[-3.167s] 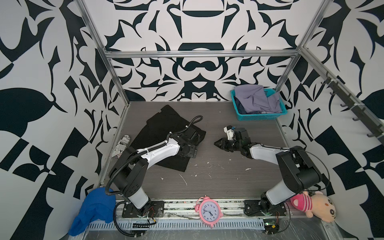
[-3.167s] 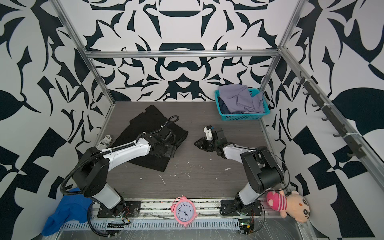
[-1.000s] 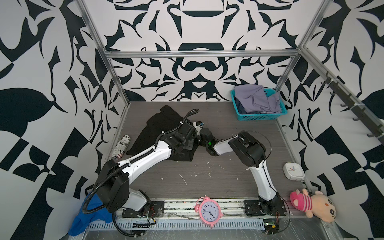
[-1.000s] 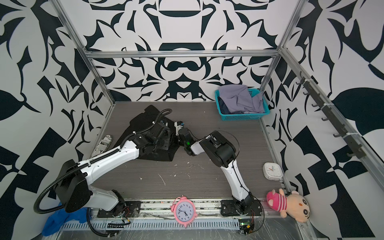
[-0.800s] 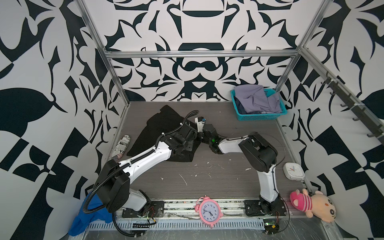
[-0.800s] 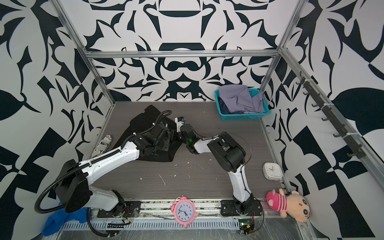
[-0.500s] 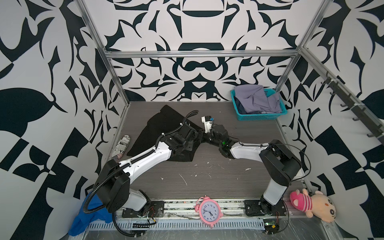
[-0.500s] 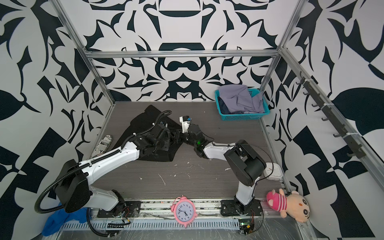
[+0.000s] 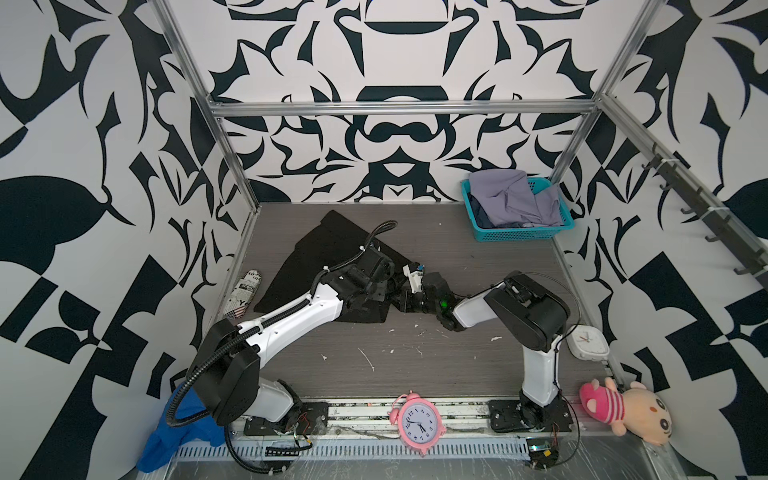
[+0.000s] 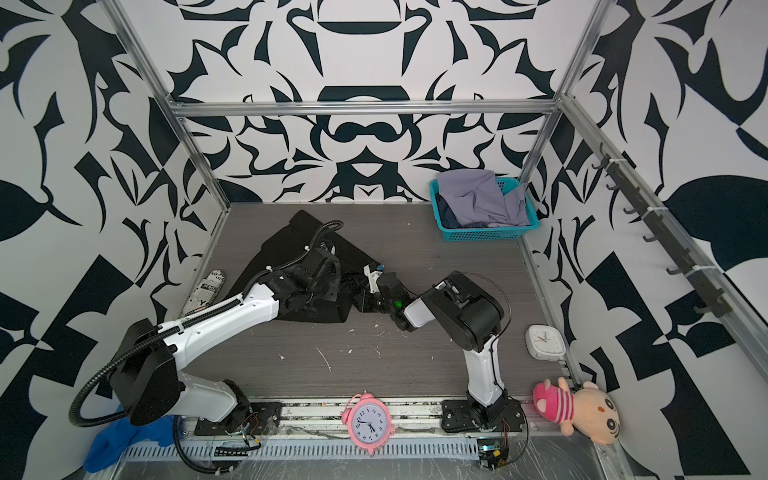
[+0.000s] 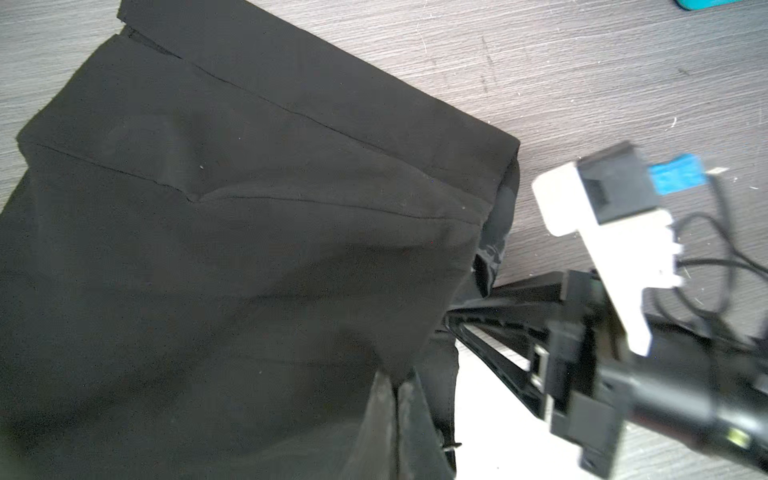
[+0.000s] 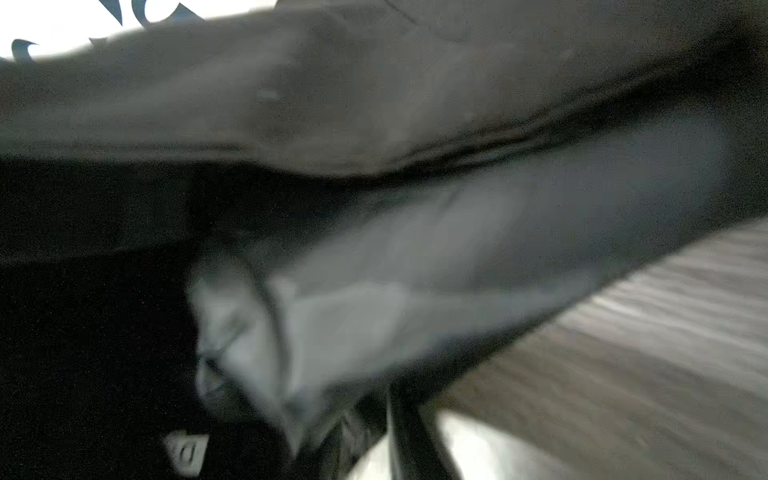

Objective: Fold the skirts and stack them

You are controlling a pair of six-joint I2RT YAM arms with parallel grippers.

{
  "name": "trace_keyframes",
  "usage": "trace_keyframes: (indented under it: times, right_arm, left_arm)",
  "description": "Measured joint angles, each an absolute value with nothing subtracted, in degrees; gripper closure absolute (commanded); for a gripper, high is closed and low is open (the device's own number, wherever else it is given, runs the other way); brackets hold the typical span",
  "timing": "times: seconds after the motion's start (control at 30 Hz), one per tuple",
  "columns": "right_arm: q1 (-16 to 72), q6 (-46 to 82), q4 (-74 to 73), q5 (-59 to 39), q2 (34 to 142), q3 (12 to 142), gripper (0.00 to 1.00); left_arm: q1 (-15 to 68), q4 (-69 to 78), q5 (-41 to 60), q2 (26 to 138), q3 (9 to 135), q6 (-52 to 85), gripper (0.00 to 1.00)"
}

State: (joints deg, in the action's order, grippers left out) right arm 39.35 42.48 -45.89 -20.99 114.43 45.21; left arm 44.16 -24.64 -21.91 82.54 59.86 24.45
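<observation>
In both top views the plain black cloth skirt (image 9: 328, 245) lay spread on the far-left part of the grey wood-grain table (image 9: 457, 365). Its near corner was gathered under the left gripper (image 9: 380, 296), with the right gripper (image 9: 402, 297) just beside it at the same edge. The two wrists nearly touched, so a knock between them seemed the main hazard. The pale lavender-grey skirt (image 9: 503, 199) and the dark blue denim skirt (image 9: 481, 217) under it sat in the teal plastic mesh basket (image 9: 519, 236) at the far right, well apart. Open table lay through the middle and near side, while the side wall and a rolled newsprint-patterned bundle (image 9: 245, 291) hemmed the black one in on the left. In the left wrist view the cloth rose to a peak, apparently pinched in the left gripper's fully closed jaws. The right gripper (image 11: 453, 322) met the hem, but whether it gripped could not be told. The right wrist view was blurred, with dark cloth against the lens. A thin pinch might slip, or catch one layer only.
</observation>
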Motion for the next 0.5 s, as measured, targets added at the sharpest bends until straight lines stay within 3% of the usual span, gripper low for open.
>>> trace_keyframes:
  times: [0.5]
  right_arm:
    - [39.68, 42.63, -47.55, -17.98, 123.0, 59.88, 0.84]
  left_arm:
    - [44.16, -24.56, -21.34, 82.54, 59.86, 24.36, 1.0]
